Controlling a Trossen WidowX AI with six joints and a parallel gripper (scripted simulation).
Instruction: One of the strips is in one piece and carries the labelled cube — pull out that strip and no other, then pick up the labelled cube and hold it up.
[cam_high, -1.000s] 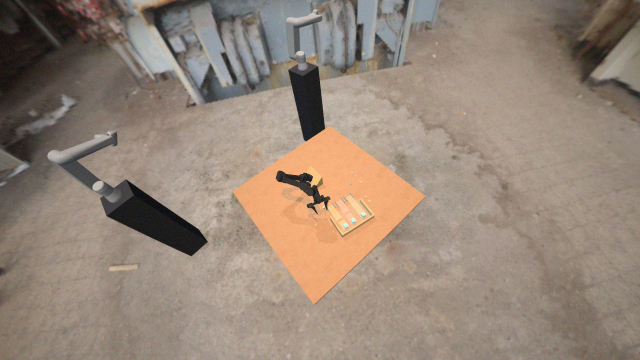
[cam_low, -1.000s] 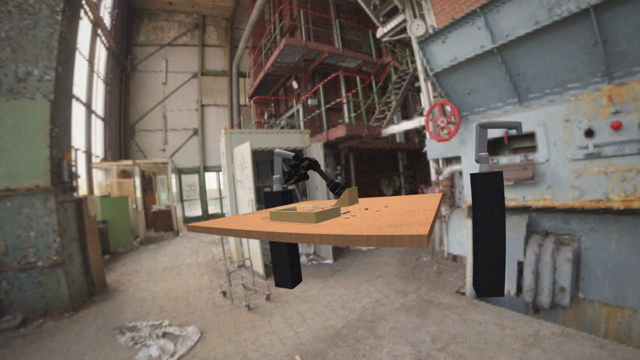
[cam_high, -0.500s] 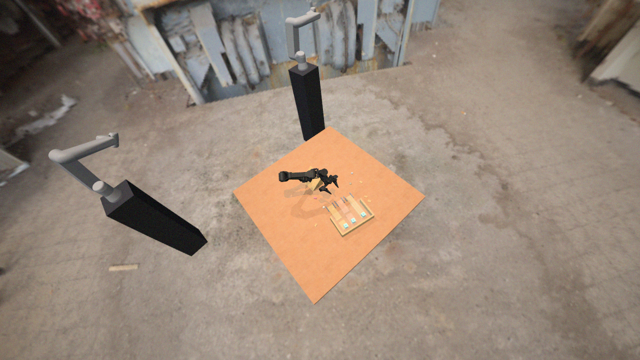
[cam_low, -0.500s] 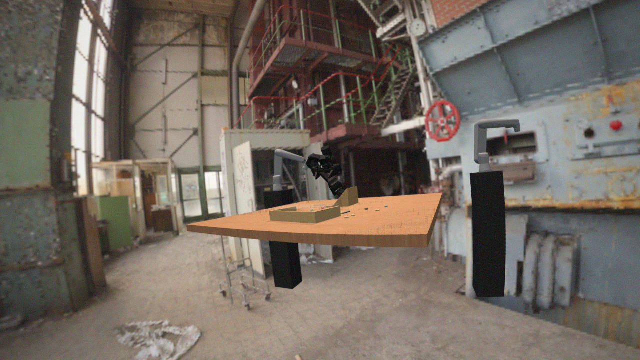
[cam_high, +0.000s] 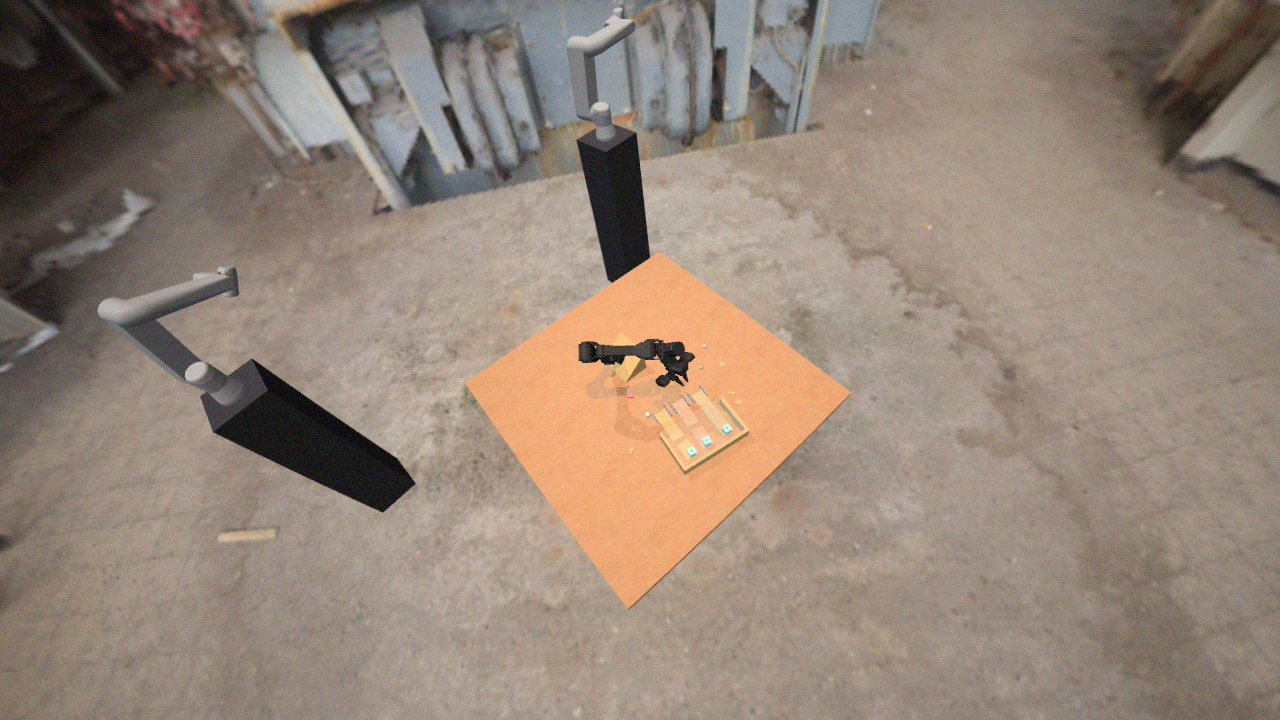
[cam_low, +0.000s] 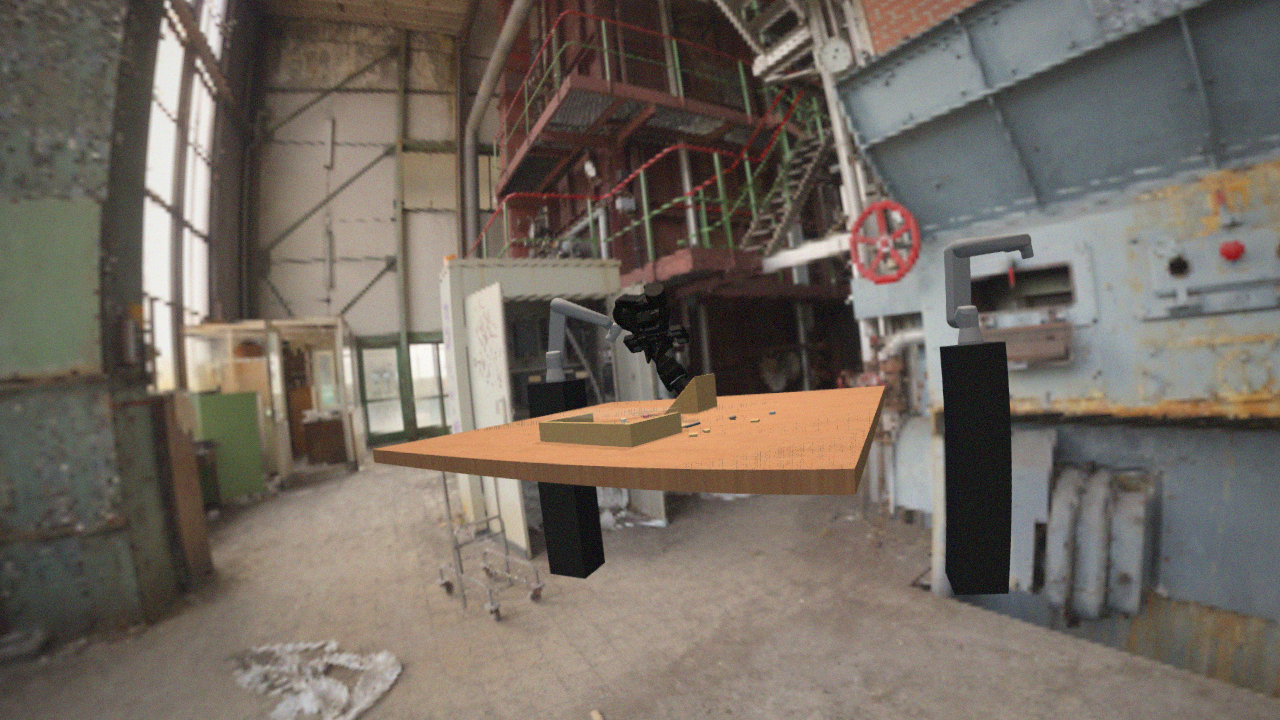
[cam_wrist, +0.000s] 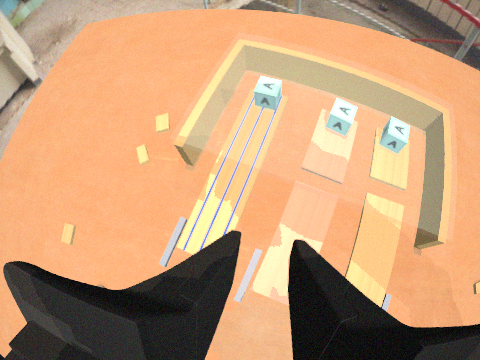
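Note:
A low U-shaped tray (cam_wrist: 347, 83) (cam_high: 689, 465) (cam_low: 608, 431) on the orange table (cam_high: 581, 465) holds three strips, each with a small pale-blue cube at its far end. The left strip (cam_wrist: 230, 180) has thin blue lines, runs unbroken, and carries a marked cube (cam_wrist: 267, 92). The middle strip (cam_wrist: 328, 154) and the right strip (cam_wrist: 375, 240) are broken into separate pieces, and their cubes (cam_wrist: 342, 116) (cam_wrist: 396, 134) sit on the far pieces. My gripper (cam_wrist: 266, 245) (cam_high: 669, 379) hangs above the open near end of the tray, between the left and middle strips. Its fingers stand close together with nothing between them.
Small tan chips (cam_wrist: 162, 122) (cam_wrist: 68, 234) lie on the table left of the tray, and short grey bars (cam_wrist: 175, 240) (cam_wrist: 248, 274) lie at the strips' near ends. A tan wedge (cam_high: 629, 365) (cam_low: 699, 392) stands at the arm's base. Black camera pillars (cam_high: 614, 201) (cam_high: 304, 438) stand beside the table.

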